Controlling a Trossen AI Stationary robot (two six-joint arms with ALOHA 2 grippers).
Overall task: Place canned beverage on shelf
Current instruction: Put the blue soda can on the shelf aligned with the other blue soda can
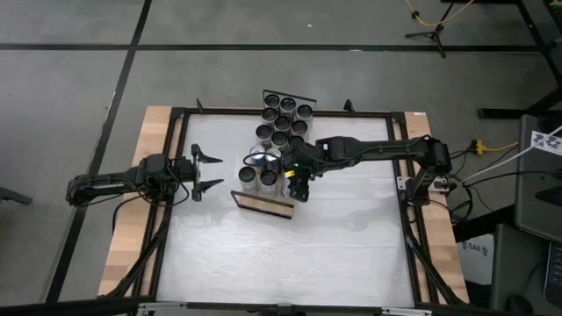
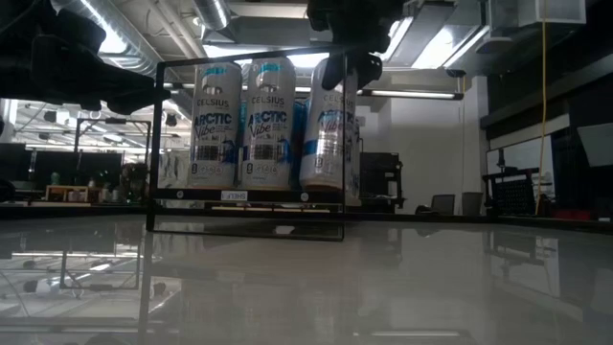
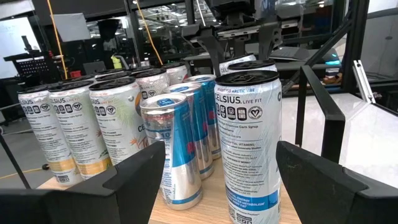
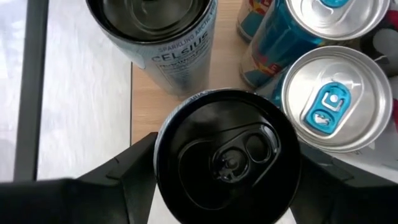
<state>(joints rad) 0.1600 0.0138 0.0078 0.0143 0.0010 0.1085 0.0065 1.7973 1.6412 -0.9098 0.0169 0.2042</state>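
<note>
On the shelf (image 3: 205,208), Celsius cans (image 3: 249,143) labelled "Arctic Vibe".

- Tall white can (image 3: 247,149): "CELSIUS LIVE FIT".
- Can under the camera (image 4: 163,43): "CELSIUS", "SPARKLING ARCTIC".
- Cans on the shelf (image 2: 217,125): "CELSIUS", "ARCTIC Vibe".
- Box at 3 o'clock (image 1: 479,249): "SAG".

Right arm and right tool (image 1: 296,178) cover the cans at the shelf (image 1: 263,204) end toward 5 o'clock in the high view. In the right wrist view, the black-topped can (image 4: 227,155) hides the shelf beneath it and is cut off by the edge. Labels on the far cans (image 3: 59,124) are too small to read.
</note>
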